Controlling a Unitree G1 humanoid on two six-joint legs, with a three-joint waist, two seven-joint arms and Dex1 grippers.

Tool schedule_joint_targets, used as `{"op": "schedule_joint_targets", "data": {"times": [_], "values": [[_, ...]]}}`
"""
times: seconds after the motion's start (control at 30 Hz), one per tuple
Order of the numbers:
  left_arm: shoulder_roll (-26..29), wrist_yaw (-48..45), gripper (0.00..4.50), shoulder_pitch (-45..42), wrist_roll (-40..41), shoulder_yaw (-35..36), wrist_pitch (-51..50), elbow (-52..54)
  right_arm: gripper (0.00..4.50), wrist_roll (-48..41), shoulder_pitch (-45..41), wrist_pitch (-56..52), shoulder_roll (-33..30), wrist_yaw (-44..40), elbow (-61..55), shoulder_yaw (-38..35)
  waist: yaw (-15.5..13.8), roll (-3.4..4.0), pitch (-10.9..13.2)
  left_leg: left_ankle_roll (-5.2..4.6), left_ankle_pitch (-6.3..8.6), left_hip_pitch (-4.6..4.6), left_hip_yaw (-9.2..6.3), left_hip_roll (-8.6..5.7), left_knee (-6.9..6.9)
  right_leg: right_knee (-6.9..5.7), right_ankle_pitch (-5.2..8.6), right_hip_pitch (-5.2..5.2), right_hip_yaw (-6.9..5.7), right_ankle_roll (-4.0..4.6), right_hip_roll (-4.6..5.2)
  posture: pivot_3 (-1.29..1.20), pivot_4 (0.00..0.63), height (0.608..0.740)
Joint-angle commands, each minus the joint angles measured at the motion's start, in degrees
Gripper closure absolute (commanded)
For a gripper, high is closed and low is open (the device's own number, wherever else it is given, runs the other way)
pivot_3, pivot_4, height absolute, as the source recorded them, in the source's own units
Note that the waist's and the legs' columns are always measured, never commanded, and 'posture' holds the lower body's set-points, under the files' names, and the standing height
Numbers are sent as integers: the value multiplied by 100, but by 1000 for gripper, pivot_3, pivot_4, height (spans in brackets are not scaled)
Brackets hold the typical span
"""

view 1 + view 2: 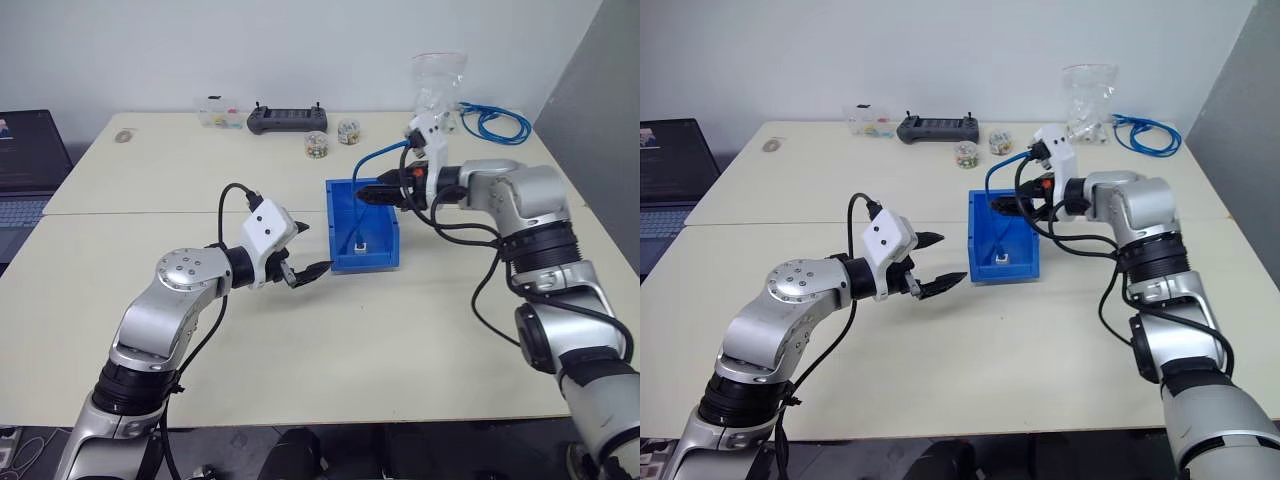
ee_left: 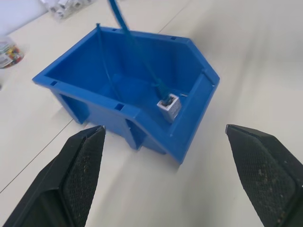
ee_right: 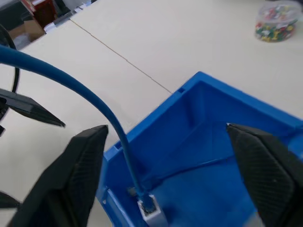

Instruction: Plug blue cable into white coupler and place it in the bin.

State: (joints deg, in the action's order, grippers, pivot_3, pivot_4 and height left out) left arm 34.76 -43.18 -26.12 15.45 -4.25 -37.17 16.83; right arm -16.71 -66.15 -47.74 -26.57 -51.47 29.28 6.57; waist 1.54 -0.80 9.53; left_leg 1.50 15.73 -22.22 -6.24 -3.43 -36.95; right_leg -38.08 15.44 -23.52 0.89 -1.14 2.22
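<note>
Both sets of jaws are spread wide with nothing between them; the left gripper [image 1: 308, 248] hangs well above the table [image 1: 400, 340], short of the bin's low front side, its fingers [image 2: 80, 175] framing the bin in the left wrist view; the right gripper [image 1: 372, 191] hovers over the bin's far rim, pointing down into it, fingers [image 3: 87, 161] apart on either side of the cable; the bin [image 1: 385, 260] sits upright near the table's middle, between the two arms; the blue cable [image 1: 372, 157] arcs up out of the bin past the right gripper, cannot tell if it touches the fingers; its lower end is plugged into the white coupler [image 2: 169, 105], which rests on the bin floor by the low front lip; behind on the table lie a black controller [image 1: 287, 119], a coiled blue cable bundle [image 1: 495, 122], a clear bag [image 1: 438, 75], and a small jar of coloured bits [image 1: 316, 145]; laptop [image 1: 30, 165] at far left edge.
</note>
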Motion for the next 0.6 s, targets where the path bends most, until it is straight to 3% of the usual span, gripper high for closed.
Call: {"op": "schedule_joint_targets", "data": {"times": [0.03,0.27,0.37,0.6], "values": [[95,148,245,-122,-147,204,225,-205,25,180,-220,382,-375,115,344,-310,-1,0,0,0,0,0,1,0,-1,0,0,0,0,0,0,0,150,740],[-11,262,245,-189,-132,236,294,-504,25,494,-127,1126,-905,711,1162,-758,15,0,0,2,-1,0,12,1,1,1,-1,-1,8,0,0,0,150,740],[-12,282,245,-57,-87,271,295,-414,25,403,715,1350,-1287,229,185,-756,8,-1,0,2,-1,-16,9,2,-2,6,-1,-7,4,0,1,0,150,740],[140,239,245,229,-69,453,382,-384,25,-606,3542,1447,-1797,-538,-3058,-1585,-9,-1,0,1,-1,-41,13,5,-16,3,-1,-16,-2,-3,6,0,150,740]]}}
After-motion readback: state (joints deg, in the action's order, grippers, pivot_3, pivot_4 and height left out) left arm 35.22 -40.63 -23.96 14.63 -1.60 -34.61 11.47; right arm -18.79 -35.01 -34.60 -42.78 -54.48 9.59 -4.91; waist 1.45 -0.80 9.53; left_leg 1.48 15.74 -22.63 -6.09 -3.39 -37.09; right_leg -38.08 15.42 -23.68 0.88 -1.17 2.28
